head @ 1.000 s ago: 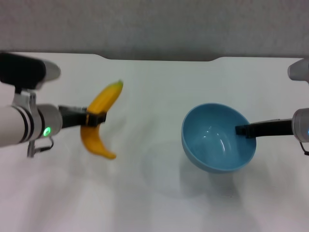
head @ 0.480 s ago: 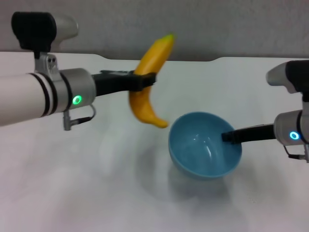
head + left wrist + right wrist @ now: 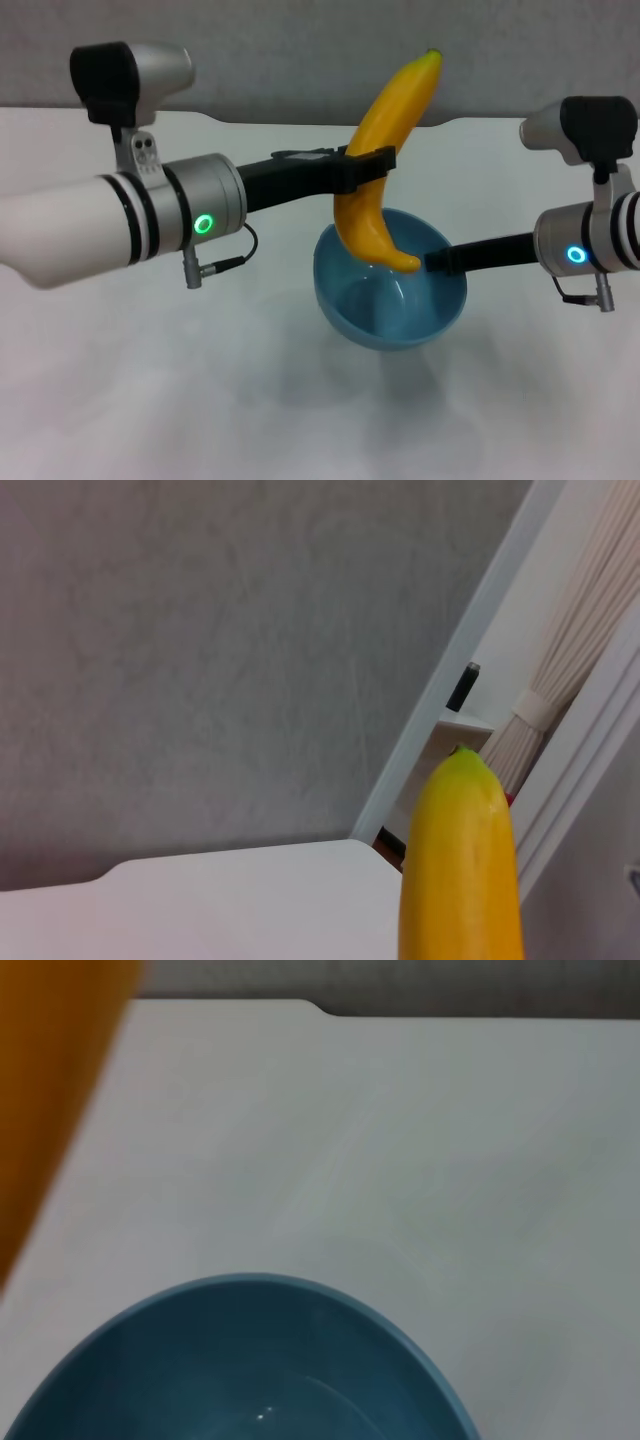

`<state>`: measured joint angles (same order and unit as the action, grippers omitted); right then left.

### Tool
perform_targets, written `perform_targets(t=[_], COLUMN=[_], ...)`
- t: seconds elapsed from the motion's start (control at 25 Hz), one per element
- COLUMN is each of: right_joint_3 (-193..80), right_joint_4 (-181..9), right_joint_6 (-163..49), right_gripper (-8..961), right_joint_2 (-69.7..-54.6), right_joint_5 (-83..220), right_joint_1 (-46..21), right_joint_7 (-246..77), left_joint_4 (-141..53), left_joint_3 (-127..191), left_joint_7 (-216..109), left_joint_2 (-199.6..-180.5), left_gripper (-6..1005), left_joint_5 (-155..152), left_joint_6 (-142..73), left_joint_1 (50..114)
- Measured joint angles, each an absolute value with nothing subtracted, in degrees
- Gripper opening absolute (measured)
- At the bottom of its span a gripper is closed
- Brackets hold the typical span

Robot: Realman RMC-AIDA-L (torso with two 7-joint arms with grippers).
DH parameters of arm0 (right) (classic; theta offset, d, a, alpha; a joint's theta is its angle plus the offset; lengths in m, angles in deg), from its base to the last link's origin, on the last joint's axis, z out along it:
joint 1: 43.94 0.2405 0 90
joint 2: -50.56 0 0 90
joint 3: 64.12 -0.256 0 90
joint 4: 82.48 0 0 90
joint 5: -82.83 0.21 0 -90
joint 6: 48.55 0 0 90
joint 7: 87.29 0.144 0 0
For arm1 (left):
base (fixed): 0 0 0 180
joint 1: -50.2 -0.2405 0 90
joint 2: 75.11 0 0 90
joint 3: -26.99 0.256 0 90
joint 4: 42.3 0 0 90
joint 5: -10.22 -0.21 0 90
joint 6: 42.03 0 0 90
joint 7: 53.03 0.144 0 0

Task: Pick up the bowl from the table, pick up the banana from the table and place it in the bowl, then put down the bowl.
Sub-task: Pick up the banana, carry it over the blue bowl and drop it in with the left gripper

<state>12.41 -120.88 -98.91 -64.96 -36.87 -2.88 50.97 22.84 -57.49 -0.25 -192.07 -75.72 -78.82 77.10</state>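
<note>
now the left end effector [image 3: 368,168], pinching the banana [image 3: 385,150] at mid-length, holds it upright with its lower tip just above the bowl [image 3: 390,295]. the right end effector [image 3: 437,262] pinches the bowl's right rim, lifted off the white surface [image 3: 120,400]. placing is under way; next, release the banana.

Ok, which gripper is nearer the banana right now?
Left. The left gripper is clamped around the middle of the banana, holding it over the bowl. The right gripper grips the bowl's rim, just beside the banana's lower tip.
</note>
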Motion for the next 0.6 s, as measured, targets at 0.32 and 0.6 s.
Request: perform_targets(t=[0.32,0.6], right_joint_3=[13.2,13.2], right_joint_4=[-121.1,-121.2], right_joint_6=[-98.9,-99.1], right_gripper=[26,26], right_joint_2=[-64.85,-64.84], right_joint_5=[-34.7,-34.7], right_joint_1=[-2.3,-2.3], right_joint_7=[51.0,51.0], left_joint_4=[14.5,11.4], left_joint_3=[-56.0,-53.8], left_joint_7=[16.7,23.8], left_joint_2=[-192.17,-192.18], left_gripper=[600,619], left_joint_5=[-58.3,-51.2], left_joint_6=[-77.2,-77.1], left_joint_1=[77.1,77.6])
